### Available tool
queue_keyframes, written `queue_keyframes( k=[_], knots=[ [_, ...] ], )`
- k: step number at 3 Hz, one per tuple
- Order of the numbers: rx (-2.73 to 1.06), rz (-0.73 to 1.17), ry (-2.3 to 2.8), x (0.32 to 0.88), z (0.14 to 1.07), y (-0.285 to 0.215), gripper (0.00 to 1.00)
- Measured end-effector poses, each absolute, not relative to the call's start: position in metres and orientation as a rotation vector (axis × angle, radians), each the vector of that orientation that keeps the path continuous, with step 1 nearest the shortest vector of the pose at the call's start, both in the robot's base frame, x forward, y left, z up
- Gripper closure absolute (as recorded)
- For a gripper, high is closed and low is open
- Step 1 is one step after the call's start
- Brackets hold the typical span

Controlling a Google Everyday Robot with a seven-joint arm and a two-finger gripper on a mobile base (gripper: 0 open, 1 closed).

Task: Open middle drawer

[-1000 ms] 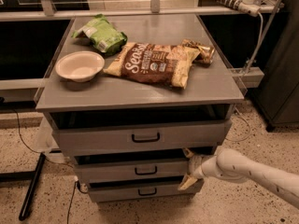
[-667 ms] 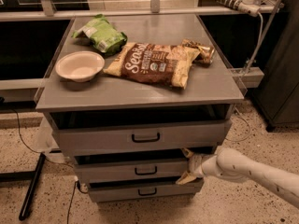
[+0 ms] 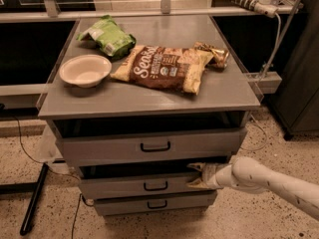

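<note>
The grey cabinet has three stacked drawers. The middle drawer (image 3: 149, 185) has a flat grey front with a small black bar handle (image 3: 155, 185) at its centre, and a dark gap shows above its top edge. My gripper (image 3: 195, 177) reaches in from the lower right on a white arm (image 3: 269, 180). It sits at the right part of the middle drawer's top edge, to the right of the handle. Its fingers (image 3: 197, 168) are spread, one above the other, and hold the drawer's front by its top edge.
The top drawer (image 3: 154, 146) is above and the bottom drawer (image 3: 155, 203) below. On the cabinet top (image 3: 149, 96) lie a white bowl (image 3: 85, 69), a green bag (image 3: 107, 36) and a brown snack bag (image 3: 164, 67). A black pole (image 3: 34, 198) leans at the lower left.
My gripper has crept slightly left along the middle drawer's top edge. The middle drawer has slid out slightly; the other drawers and the things on top have not visibly moved.
</note>
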State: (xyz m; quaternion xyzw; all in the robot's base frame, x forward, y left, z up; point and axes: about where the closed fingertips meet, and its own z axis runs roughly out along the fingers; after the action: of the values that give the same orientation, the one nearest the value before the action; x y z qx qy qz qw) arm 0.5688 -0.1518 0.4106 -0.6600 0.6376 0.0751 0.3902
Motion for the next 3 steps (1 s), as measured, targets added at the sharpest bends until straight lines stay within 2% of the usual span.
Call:
queue_keyframes(
  k=[1, 2, 3],
  knots=[
    [-1.677, 0.191, 1.620, 0.569, 0.417, -0.152, 0.88],
    [-1.677, 0.191, 1.620, 0.569, 0.418, -0.152, 1.00],
    [-1.672, 0.212, 1.630, 0.556, 0.420, -0.155, 1.00]
  ],
)
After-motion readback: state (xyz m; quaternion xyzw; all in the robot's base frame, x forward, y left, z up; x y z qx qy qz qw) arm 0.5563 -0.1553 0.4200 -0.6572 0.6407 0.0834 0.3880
